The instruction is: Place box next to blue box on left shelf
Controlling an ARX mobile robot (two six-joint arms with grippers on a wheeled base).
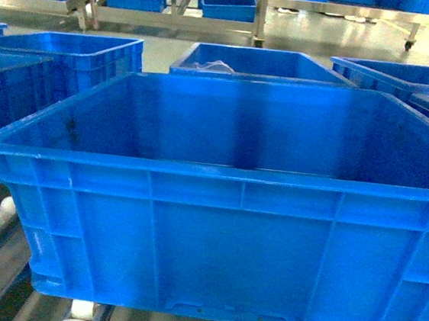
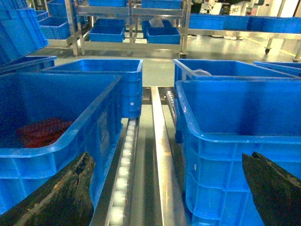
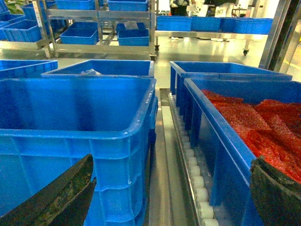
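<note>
Both grippers' jaws stand apart, tips cropped; box (image 1: 222,230) hides most shelf rollers (image 1: 80,311).

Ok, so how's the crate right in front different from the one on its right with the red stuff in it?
The front crate looks empty, its inner walls bare; the right crate is heaped with red crinkled material. The front crate sits left of the metal rail, the right crate on the other side, beside the row of white rollers. Both are bright blue and open-topped, with thick rims and ribbed walls.
</note>
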